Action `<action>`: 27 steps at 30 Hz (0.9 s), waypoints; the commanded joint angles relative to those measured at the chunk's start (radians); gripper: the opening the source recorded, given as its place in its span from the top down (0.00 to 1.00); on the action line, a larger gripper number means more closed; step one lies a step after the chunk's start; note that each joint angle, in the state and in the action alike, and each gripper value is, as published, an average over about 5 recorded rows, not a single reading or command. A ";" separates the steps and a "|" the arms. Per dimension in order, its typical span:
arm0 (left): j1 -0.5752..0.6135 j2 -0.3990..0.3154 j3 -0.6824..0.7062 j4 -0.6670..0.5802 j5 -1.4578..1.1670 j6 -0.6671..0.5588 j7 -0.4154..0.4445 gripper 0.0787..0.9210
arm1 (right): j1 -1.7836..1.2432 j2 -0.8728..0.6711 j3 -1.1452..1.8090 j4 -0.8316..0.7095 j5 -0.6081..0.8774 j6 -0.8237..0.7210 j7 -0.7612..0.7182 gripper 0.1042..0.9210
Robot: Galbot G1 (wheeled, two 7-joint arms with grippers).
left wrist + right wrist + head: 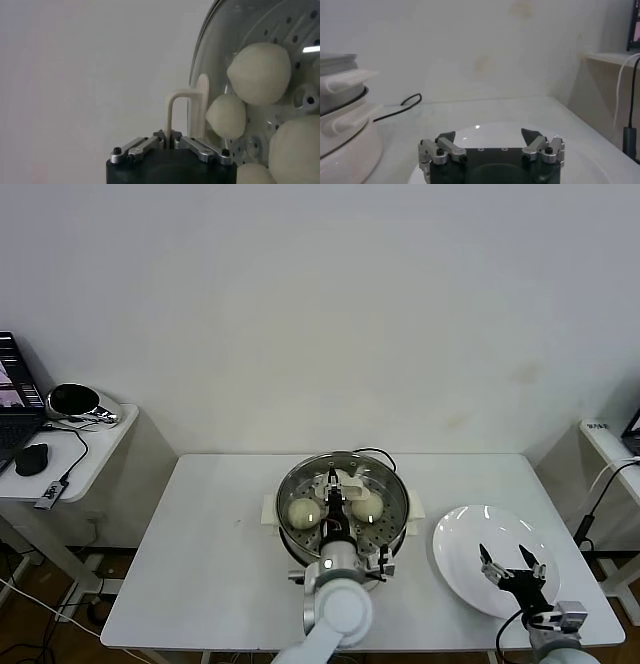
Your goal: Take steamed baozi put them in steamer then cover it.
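Note:
The steamer [343, 506] stands mid-table with the glass cover [392, 496] lying on it. Through the glass show steamed baozi [303, 511], one more [368, 504] to its right. My left gripper [333, 484] reaches over the cover's centre, jaws slightly open around the cream-white handle [182, 107]. The left wrist view shows the cover [260, 30], baozi [260, 72] under it, and the left gripper [168, 136]. My right gripper [510, 567] hovers open and empty over the white plate [465, 544]; the right wrist view shows that gripper [489, 135] and the steamer [340, 125].
A black cable [400, 105] runs behind the steamer. A side table [95, 454] at the left carries a laptop [15, 399] and a mouse [32, 458]. Another small table [610, 439] stands at the right. The white plate [485, 127] holds nothing.

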 commanded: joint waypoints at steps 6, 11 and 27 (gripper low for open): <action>0.040 0.027 0.047 -0.156 0.004 0.022 -0.001 0.51 | -0.002 0.001 0.005 -0.006 -0.001 0.003 0.000 0.12; 0.051 0.035 0.059 -0.210 0.001 0.022 0.028 0.34 | -0.006 0.000 0.006 -0.004 -0.004 -0.004 -0.001 0.12; 0.198 0.084 -0.236 -0.531 -0.556 -0.197 -0.126 0.12 | -0.089 0.031 -0.041 0.127 -0.019 0.021 0.008 0.12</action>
